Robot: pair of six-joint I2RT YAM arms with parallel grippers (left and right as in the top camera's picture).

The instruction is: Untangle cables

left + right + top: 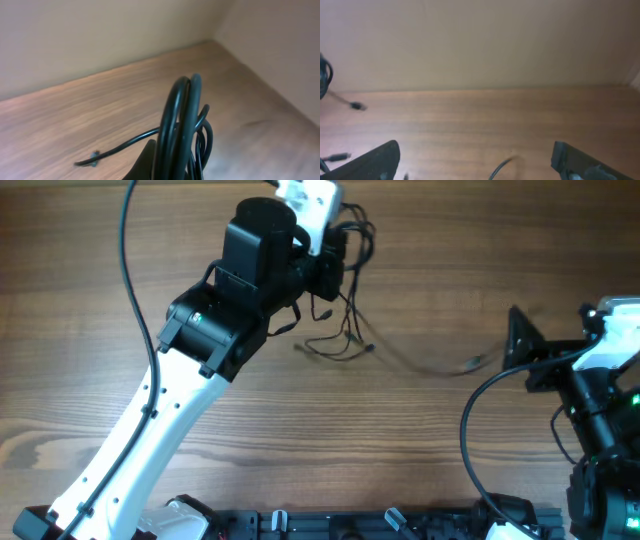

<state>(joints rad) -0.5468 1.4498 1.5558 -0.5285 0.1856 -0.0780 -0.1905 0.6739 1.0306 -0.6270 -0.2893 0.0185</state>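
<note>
Twelve o'clock: left hand [332, 265] clamped narrow on the coiled cables [180, 125], fingers mostly cut off in the wrist view; loose strands dangling above the worktop [420, 440]. Three o'clock: right hand [475, 165] spread wide, gripping nothing, one blurred plug end near.

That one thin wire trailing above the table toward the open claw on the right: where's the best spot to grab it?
Near its plug, the end of the wire closest to the right gripper. It hangs above the table, from the bundle in the left gripper, so probably come in from the side with the open jaws set across the wire.
</note>
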